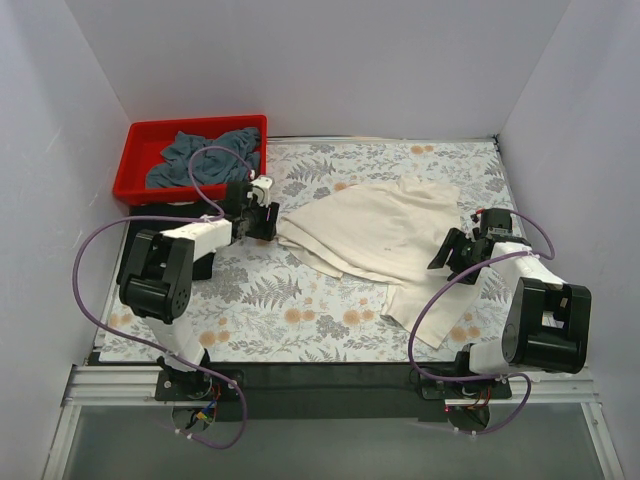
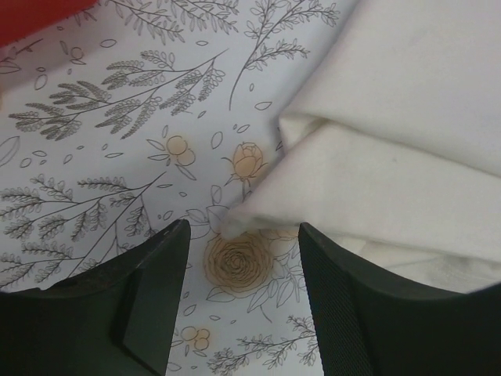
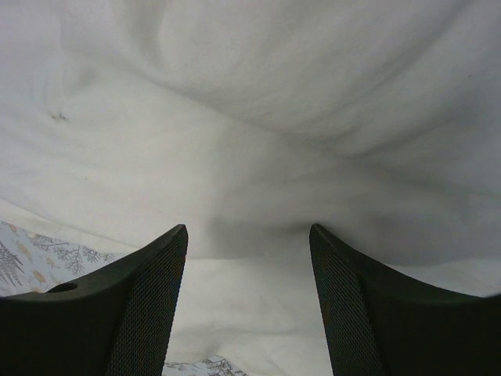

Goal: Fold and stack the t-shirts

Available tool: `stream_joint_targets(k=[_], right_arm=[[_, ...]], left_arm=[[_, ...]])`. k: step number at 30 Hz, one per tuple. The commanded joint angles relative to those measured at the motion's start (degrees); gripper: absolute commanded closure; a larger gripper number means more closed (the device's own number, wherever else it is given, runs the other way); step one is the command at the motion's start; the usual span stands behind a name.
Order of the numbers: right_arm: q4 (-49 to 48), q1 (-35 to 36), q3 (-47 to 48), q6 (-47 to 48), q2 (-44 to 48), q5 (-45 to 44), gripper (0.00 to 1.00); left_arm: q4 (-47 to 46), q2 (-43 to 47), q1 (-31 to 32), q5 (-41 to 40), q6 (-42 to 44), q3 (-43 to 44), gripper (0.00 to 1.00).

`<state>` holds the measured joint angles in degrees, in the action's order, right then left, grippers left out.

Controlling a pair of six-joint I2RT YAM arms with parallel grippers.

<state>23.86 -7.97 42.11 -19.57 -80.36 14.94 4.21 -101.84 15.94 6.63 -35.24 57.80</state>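
Our large cream-white cloth t-shirt point(image 1: 385, 235) lay rumpled, unfolded, between L gripper point(image 1: 262, 218) & R gripper point(image 1: 462, 252), both gaping, empty. Step: flattening. Next prob. needed us pinching corners, spreading flat.

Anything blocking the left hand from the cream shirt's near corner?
Nothing visible. The left hand is open, and the cream shirt has its corner right at the hand's opening, with only flat floral tablecloth around it.
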Motion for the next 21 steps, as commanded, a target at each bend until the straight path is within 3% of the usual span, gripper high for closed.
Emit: stream_joint_targets(k=[1, 10, 21], right_arm=[[-0.7, -0.1, 1.7, 0.3, -0.2, -0.2, 0.41], [-0.7, -0.1, 2.3, 0.3, -1.6, 0.5, 0.42], [-0.7, -0.1, 2.0, 0.5, -2.1, -0.2, 0.42]], left_arm=[[0.6, 5.1, -3.2, 3.6, 3.0, -0.2, 0.46], [1.3, 2.4, -4.4, 11.4, 7.9, -0.1, 0.51], [1.8, -3.5, -4.4, 12.8, 8.3, 2.4, 0.57]])
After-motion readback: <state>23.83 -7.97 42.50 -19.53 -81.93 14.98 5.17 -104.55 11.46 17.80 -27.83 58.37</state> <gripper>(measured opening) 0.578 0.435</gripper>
